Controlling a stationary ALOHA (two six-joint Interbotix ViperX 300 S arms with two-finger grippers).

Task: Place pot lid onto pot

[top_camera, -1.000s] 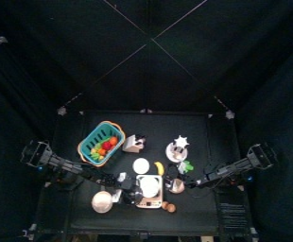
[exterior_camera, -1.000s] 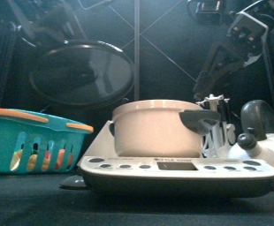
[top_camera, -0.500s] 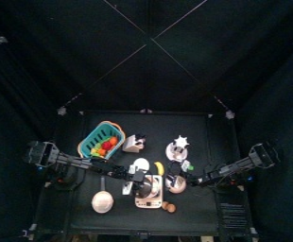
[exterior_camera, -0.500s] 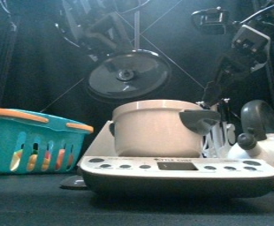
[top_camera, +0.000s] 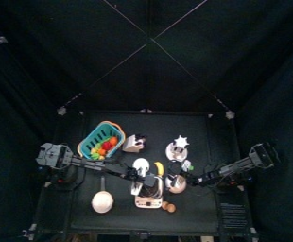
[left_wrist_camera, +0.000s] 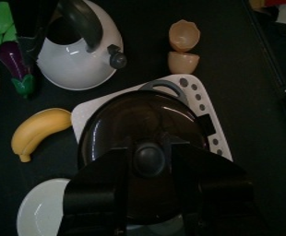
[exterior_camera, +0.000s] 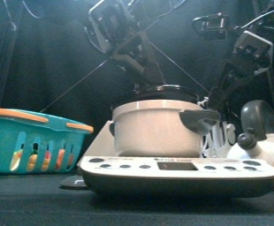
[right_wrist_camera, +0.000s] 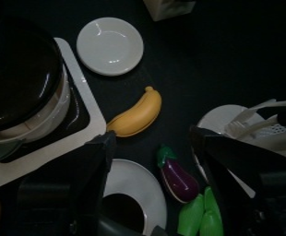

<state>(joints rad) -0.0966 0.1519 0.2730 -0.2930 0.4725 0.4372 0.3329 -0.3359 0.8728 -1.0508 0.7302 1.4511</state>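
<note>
The cream pot (exterior_camera: 157, 128) stands on a white base with buttons (exterior_camera: 175, 172). The dark glass pot lid (exterior_camera: 163, 89) lies flat at the pot's rim; I cannot tell whether it rests on it. In the left wrist view the lid (left_wrist_camera: 133, 129) covers the pot's mouth. My left gripper (left_wrist_camera: 146, 166) is shut on the lid's knob, directly above the pot (top_camera: 146, 184). My right gripper (right_wrist_camera: 158, 184) is open and empty, to the pot's right, beside the banana (right_wrist_camera: 136, 111).
A teal basket (exterior_camera: 27, 137) with fruit stands at the left. A white and black kettle (left_wrist_camera: 74, 46), two egg cups (left_wrist_camera: 185, 46), a white plate (right_wrist_camera: 111, 44) and an eggplant (right_wrist_camera: 179, 175) crowd the table around the pot.
My left gripper carried the lid from upright at the upper left, tilting it, to flat on top of the pot. The right arm stayed put.
</note>
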